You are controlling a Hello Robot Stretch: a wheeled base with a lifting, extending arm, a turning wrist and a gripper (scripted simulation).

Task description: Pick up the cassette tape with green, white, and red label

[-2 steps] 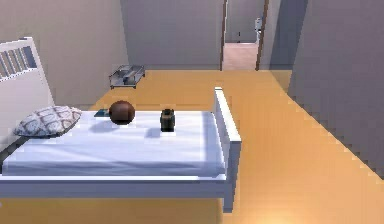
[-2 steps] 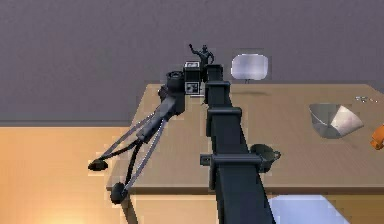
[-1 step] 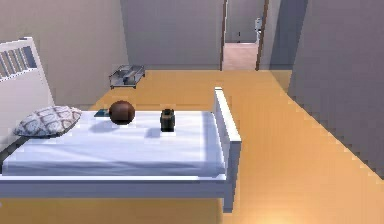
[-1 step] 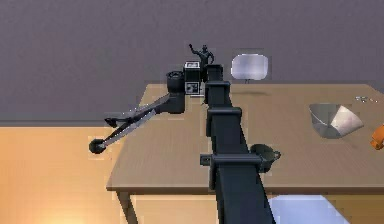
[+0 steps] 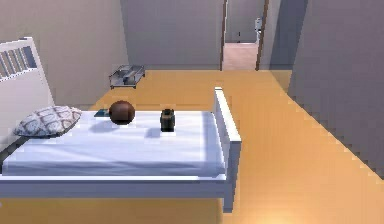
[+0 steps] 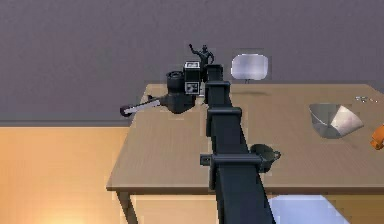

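Arm [image 6: 228, 135] reaches across the table [image 6: 160, 150], fingers [image 6: 142, 105] at its upper-left corner — probably lining up a grasp — whether holding anything, I cannot tell.

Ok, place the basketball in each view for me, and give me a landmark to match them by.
Forward view: the basketball lies on the bed, left of centre, between the pillow and a dark jar.
Arm side view: a wooden table with a grey bowl toward its right.
Shared landmark: the orange-brown floor, which is at the arm side view's lower left.
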